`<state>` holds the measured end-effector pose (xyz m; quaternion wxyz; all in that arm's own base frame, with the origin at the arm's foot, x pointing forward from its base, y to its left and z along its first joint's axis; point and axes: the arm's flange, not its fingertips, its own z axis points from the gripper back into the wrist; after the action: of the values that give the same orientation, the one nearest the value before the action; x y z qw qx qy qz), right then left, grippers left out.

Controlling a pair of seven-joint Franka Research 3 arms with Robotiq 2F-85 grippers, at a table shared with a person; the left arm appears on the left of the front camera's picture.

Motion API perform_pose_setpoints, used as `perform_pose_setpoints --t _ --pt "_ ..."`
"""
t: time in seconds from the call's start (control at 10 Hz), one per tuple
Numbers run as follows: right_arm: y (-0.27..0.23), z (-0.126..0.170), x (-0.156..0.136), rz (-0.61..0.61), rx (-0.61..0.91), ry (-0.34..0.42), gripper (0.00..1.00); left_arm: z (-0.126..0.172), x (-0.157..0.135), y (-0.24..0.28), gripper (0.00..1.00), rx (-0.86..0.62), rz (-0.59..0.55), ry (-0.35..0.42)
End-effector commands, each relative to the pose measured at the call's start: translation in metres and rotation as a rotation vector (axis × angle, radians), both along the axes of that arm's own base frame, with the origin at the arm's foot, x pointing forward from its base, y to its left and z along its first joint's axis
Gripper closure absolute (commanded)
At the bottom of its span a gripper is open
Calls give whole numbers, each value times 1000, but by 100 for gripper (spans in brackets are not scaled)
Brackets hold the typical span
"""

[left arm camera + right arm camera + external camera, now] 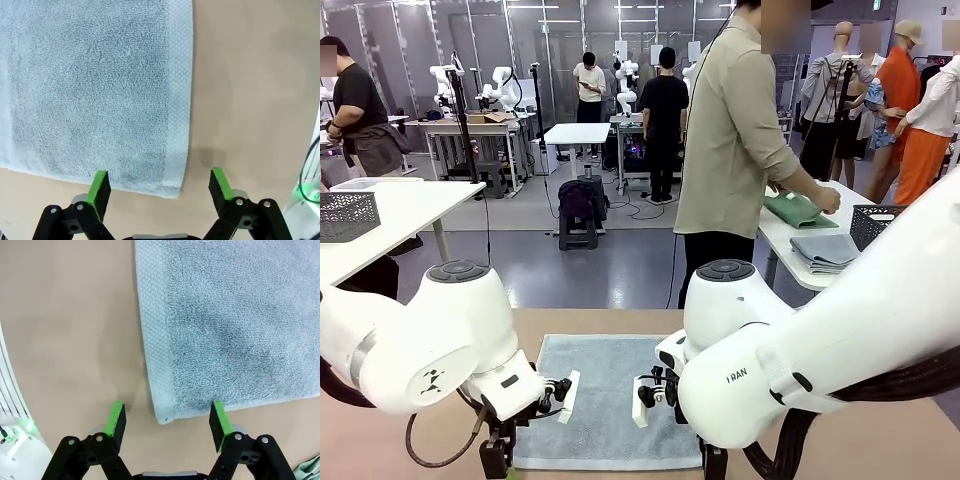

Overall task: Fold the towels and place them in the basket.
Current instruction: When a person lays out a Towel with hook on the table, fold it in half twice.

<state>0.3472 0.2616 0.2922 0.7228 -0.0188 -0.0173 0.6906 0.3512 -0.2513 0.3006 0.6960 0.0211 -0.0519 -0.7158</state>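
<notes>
Towel, pale blue-grey terry, is lying flat by the table's near edge, looking soft, light and limp, while the left gripper and right gripper are hovering, jaws apart and empty, over its hemmed near corners, probably the best holds.

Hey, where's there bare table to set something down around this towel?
Bare table runs along the towel's hemmed side, next to the left gripper, and again by the right gripper. Crowded at those two towel corners, where both open grippers hover.
</notes>
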Motion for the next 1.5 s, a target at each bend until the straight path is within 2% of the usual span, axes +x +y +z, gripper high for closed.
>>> perform_pose_setpoints --t 0.0,0.7,0.8,0.9,1.0,1.1,1.2,1.3,1.4 --pt "0 -3 5 0 1 -21 16 -5 3 -3 0 21 13 -36" --pt "1 -8 9 -4 5 -18 16 -9 9 -1 0 25 16 -24" --pt "0 -7 10 -2 5 -20 36 -9 9 -2 20 29 17 -30" --pt "0 -6 11 1 4 -21 36 -9 9 -2 20 32 16 -34" --pt "-1 -4 12 4 2 -21 56 -9 9 -3 40 33 15 -34" --pt "1 -10 10 8 2 -21 38 -8 10 -3 25 33 13 -35" --pt "0 -8 11 8 3 -20 52 -8 11 -3 60 35 13 -36" --pt "0 -10 11 7 3 -19 58 -8 11 -4 45 36 13 -36" --pt "0 -11 11 7 4 -18 72 -8 12 -4 80 35 13 -34"
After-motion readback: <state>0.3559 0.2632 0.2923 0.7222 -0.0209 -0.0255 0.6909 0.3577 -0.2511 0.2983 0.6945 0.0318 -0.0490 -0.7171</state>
